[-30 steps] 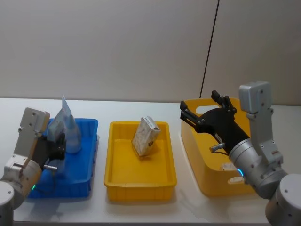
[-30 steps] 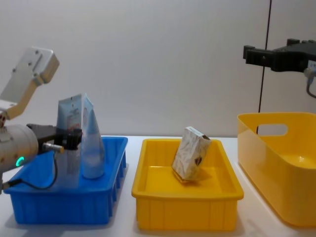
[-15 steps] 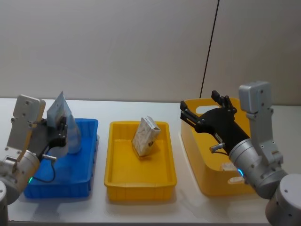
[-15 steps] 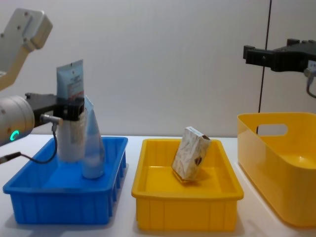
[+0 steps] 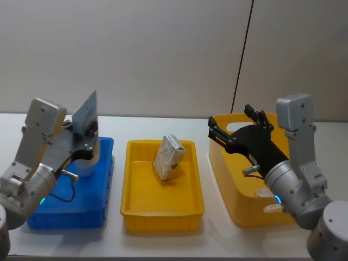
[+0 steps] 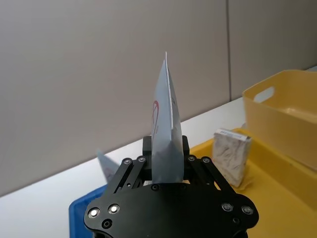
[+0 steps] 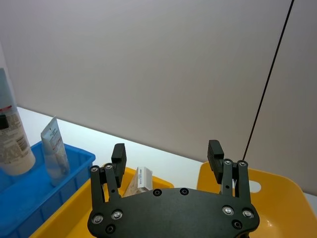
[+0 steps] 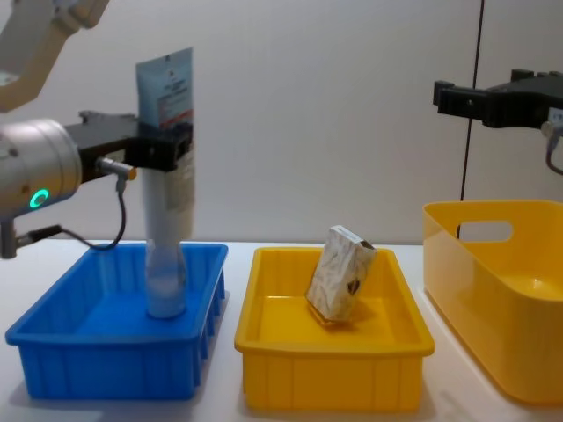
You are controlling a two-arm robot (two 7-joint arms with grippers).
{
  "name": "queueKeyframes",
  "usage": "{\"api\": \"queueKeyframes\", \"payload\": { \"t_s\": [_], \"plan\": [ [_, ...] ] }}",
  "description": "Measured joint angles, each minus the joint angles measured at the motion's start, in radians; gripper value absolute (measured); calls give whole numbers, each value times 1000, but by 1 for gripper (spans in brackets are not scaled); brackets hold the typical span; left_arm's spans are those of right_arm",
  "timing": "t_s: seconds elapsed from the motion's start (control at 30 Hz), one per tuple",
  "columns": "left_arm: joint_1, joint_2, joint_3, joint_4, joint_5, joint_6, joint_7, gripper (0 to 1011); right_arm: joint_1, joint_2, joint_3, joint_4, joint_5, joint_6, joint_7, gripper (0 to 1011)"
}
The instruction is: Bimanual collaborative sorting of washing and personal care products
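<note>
Left gripper (image 8: 167, 145): clamped on a pale-blue squeeze tube (image 8: 166, 92) at mid-body, tube upright, crimped end up, lower end above the blue tray (image 8: 106, 365). Second tube (image 7: 54, 148): standing cap-down in that tray, near the held one. Right gripper (image 7: 167, 151): spread wide, nothing between the fingers, raised over the large yellow bin (image 8: 493, 299). Marbled pack (image 8: 341, 274): in the yellow tray (image 8: 325, 378) between blue tray and bin, tilted, top tipped toward the bin. All on a white worktop (image 5: 217, 244).
</note>
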Motion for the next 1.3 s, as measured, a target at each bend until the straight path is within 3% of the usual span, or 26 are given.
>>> {"api": "queueKeyframes", "payload": {
  "t_s": [0.23, 0.73, 1.3],
  "plan": [
    [-28, -7, 30, -10, 0, -26, -61, 253, 0, 0, 0, 0, 0, 0, 0, 1004],
    [-126, -76, 97, 45, 9, -67, -156, 253, 0, 10, -6, 0, 14, 0, 16, 1004],
    [-188, -135, 128, 118, 15, -74, -207, 253, 10, 65, -38, 4, 87, 36, 149, 1004]
  ]
}}
